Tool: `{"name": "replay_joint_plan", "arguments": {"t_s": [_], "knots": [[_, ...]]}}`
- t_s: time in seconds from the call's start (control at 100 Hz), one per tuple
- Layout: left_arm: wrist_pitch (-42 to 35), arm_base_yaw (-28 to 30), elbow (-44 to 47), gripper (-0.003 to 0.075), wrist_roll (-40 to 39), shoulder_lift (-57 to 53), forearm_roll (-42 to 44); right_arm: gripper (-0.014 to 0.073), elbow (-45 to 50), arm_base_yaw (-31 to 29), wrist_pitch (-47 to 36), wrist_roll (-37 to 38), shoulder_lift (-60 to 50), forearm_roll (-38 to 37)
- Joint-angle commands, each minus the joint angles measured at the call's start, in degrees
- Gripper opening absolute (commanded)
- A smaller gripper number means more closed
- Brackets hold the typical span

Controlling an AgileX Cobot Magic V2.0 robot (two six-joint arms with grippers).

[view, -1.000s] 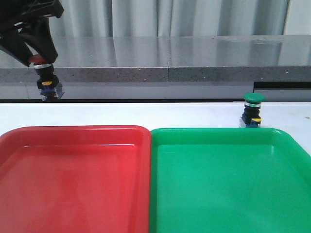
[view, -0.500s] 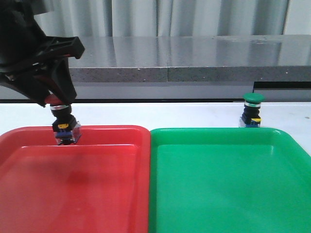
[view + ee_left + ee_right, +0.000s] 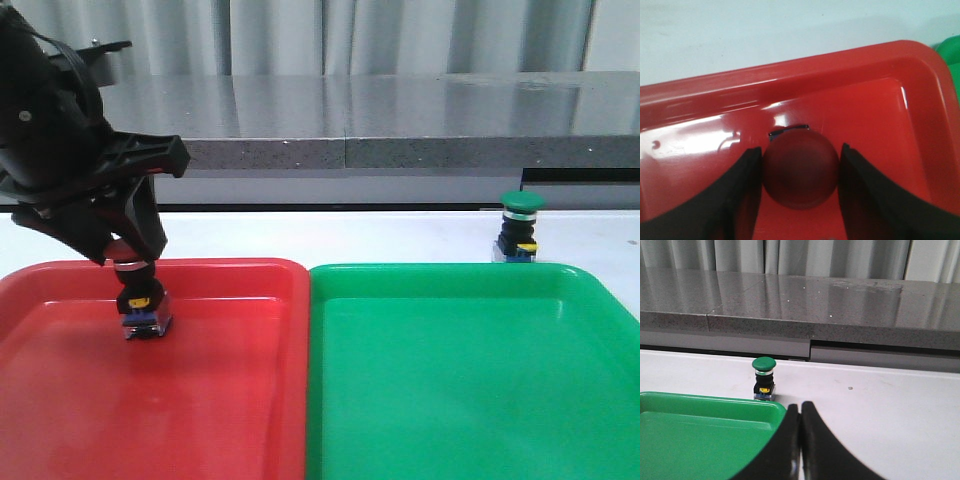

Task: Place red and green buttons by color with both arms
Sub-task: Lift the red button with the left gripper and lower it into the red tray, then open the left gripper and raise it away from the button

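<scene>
Our left gripper (image 3: 128, 262) clasps the red button (image 3: 141, 303) by its cap inside the red tray (image 3: 230, 400), near the far rim. The green button (image 3: 519, 228) stands upright on the table (image 3: 400, 235), just behind the green tray (image 3: 470, 380). Our right gripper (image 3: 800, 412) has its fingers pressed together, holding nothing.

No text, label, brand, number or sign can be read on anything shown in these views.
</scene>
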Motion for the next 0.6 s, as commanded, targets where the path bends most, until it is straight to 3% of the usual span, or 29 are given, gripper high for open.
{"name": "replay_joint_plan", "arguments": {"t_s": [0.0,0.18,0.25,0.37,0.44,0.59], "knots": [[-2.8,-0.5,-1.3,0.0190,-0.7,-1.4,-0.7,-0.0109,-0.8,-0.2,-5.0,0.0,-1.1,-0.3],[-2.9,-0.5,-1.3,0.0212,-0.7,-1.3,-0.7,-0.0109,-0.8,-0.2,-5.0,0.0,-1.1,-0.3],[-2.9,-0.5,-1.3,0.0280,-0.7,-1.3,-0.8,-0.0109,-0.8,-0.2,-5.0,0.0,-1.1,-0.3],[-2.9,-0.5,-1.3,0.0499,-0.7,-1.5,-1.0,-0.0109,-0.8,-0.2,-5.0,0.0,-1.1,-0.3],[-2.9,-0.5,-1.3,0.0587,-0.7,-1.9,-1.2,-0.0109,-0.8,-0.2,-5.0,0.0,-1.1,-0.3],[-3.3,-0.5,-1.3,0.0608,-0.7,-3.8,-1.2,-0.0109,-0.8,-0.2,-5.0,0.0,-1.1,-0.3]]}}
